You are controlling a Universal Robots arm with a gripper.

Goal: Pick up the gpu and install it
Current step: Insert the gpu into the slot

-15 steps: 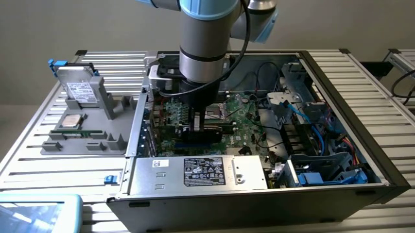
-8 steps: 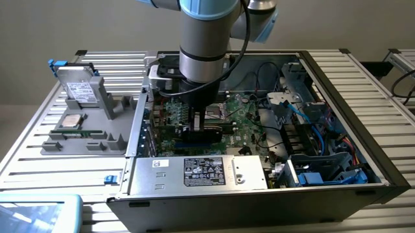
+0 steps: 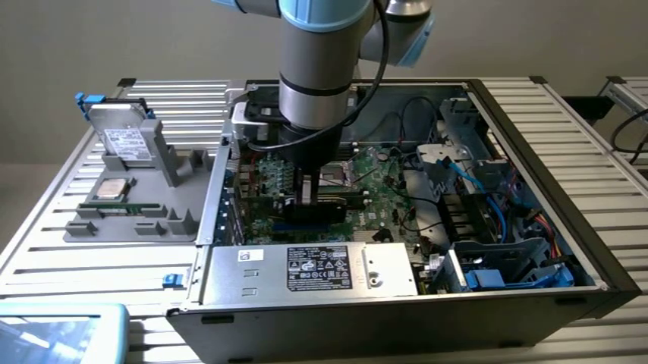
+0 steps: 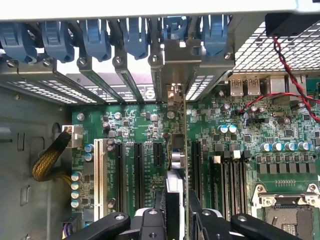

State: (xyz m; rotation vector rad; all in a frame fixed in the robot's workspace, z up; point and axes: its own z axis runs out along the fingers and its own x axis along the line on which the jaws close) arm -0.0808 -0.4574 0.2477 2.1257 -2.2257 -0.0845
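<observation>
Currently claw (image 4: 178,205) is down inside case (image 3: 552,197), fingers (image 4: 196,212) part-closed and pinching gpu (image 4: 175,157) from both faces; gpu sits between the fingers, stood on edge, thin side up, so its connector edge faces board (image 4: 240,145); reads as an insertion pose, not a carry pose; gpu's metal bracket (image 4: 175,60) is ahead of claw at the case rear wall, in the row under blue latches (image 4: 95,37); likely lined up so the bracket fits a rear bay while the card edge meets a slot; long black slots (image 4: 137,172) lie just beside claw on one side, another just beside it on the other; gpu runs parallel to them; cannot tell whether its edge is already in a slot or just above one, contact is hidden under the card; in exterior view claw (image 3: 309,189) hangs straight below the arm, gpu (image 3: 339,199) at its tip, low over board; vertical hold makes sense, since a slot takes a card straight down only; psu (image 3: 314,269) near claw, just past the board's edge; tray (image 3: 152,227) with drive (image 3: 127,140) well apart from claw, outside case on desk (image 3: 71,258); judgement: pick done, install under way, seating not confirmed
</observation>
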